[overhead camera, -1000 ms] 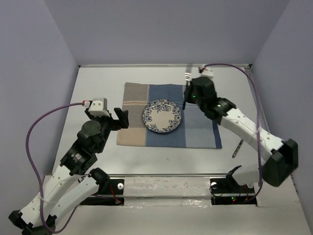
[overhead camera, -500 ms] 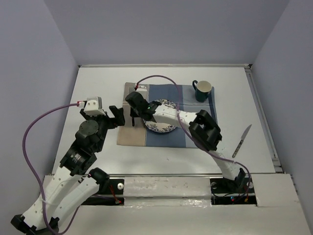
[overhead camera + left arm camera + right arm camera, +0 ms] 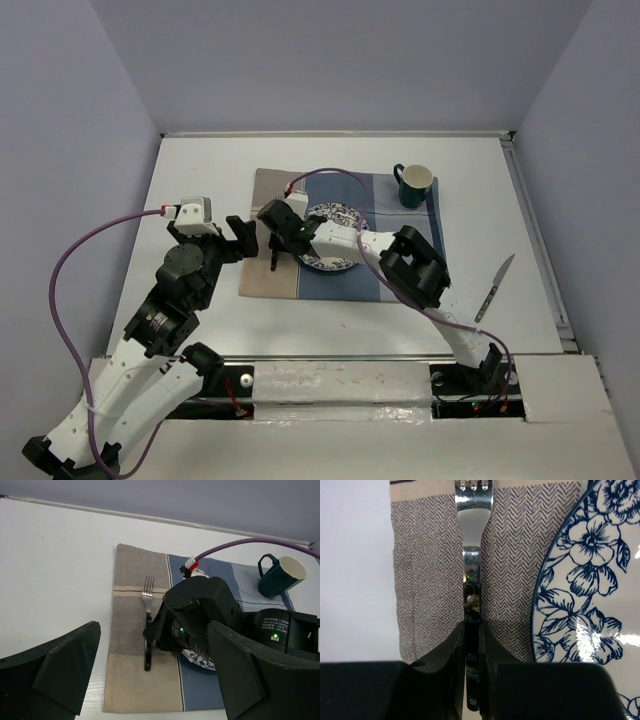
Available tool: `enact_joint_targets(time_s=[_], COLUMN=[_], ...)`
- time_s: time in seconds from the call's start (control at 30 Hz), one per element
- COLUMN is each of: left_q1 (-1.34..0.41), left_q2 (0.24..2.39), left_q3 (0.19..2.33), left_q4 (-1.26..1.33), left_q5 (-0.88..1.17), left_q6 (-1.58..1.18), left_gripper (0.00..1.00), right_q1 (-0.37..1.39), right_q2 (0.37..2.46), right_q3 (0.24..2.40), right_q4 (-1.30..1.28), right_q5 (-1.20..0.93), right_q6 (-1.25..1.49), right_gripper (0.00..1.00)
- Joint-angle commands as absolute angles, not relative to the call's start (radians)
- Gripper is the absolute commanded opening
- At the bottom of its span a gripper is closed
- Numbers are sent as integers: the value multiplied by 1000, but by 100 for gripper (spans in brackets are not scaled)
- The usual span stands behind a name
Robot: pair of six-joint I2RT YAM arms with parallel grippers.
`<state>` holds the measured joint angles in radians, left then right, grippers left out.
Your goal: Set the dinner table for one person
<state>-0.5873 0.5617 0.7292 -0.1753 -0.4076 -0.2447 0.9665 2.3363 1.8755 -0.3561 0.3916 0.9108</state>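
Gripping the fork (image 3: pixel 471 565) on the placemat's (image 3: pixel 430 570) tan strip beside the plate (image 3: pixel 590 595), mid dinner table (image 3: pixel 200 180), the right gripper's (image 3: pixel 471 630) closed fingers risk dragging it askew if they lift before releasing; the left gripper (image 3: pixel 244 236) stands open, empty.

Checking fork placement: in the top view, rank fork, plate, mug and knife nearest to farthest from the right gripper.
1. fork, in the right gripper jaws.
2. plate, just to its right.
3. mug, far right corner of the placemat.
4. knife, on the table at right.
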Motion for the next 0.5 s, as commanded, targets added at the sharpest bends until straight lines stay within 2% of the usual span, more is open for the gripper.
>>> enact_joint_targets(time_s=[0.0,0.1,0.2,0.23,0.3,0.37,0.47], left_q1=[-583,-583,-583,-581,-583,-583,-583], left_q2=[566,563,561,558,557,552,543], left_q3=[726,726,726,726,726,724,726], left_q4=[-127,-127,-127,-127,-127,-127,-126], left_q5=[-397,-393,-394,-393,-391,-390,-382], left_q6=[-249,-249,-250,-249,-250,-249,-247], left_gripper=[99,99,99,99,99,99,99], right_q1=[979,979,979,979,979,979,979], right_q2=[2307,2301,2293,2289,2280,2260,2183], right_q3=[1845,1830,1832,1833,1836,1829,1795], right_q4=[-336,-337,-337,-336,-337,-336,-336], right_q5=[410,419,419,416,405,397,411], right_q6=[963,965,948,933,914,893,844], right_gripper=[0,0,24,44,59,63,63])
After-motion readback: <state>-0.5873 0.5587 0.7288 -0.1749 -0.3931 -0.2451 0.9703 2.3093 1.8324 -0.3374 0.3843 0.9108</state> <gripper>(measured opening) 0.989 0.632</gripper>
